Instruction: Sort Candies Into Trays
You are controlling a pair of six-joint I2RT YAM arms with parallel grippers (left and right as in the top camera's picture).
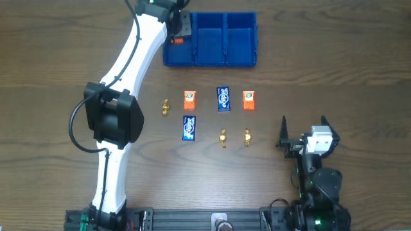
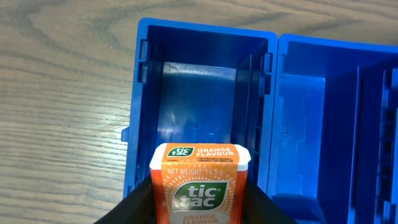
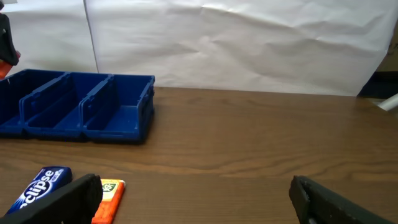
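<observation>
Top view has a dark wood-grain table (image 1: 347, 64) with a blue three-bin tray (image 1: 209, 63) near its far edge. The right wrist view shows a creased white sheet (image 3: 249, 43) hanging behind the table as a backdrop.

The left gripper (image 2: 200, 208) is clamped on an orange mint box (image 2: 200, 180), one finger on each long side, right over the tray's left bin. The box's long axis lines up with the bin's length, and its white-rimmed end points away from the gripper. It hangs well clear of the bin floor.

The rest of the candy sits loose on the table in two rough rows between the tray and the arm bases. The row nearer the tray has a gold-wrapped sweet (image 1: 166, 107), a second orange box (image 1: 189, 100), a blue pack (image 1: 223, 99) and a third orange box (image 1: 249, 100). The nearer row has another blue pack (image 1: 189, 128) and two more gold sweets (image 1: 223, 138) (image 1: 247, 136). The packs and boxes all lie flat with their long axes pointing toward the tray.

The right gripper (image 1: 303, 128) sits off to the right of the candy, fingers spread wide with nothing in them.
</observation>
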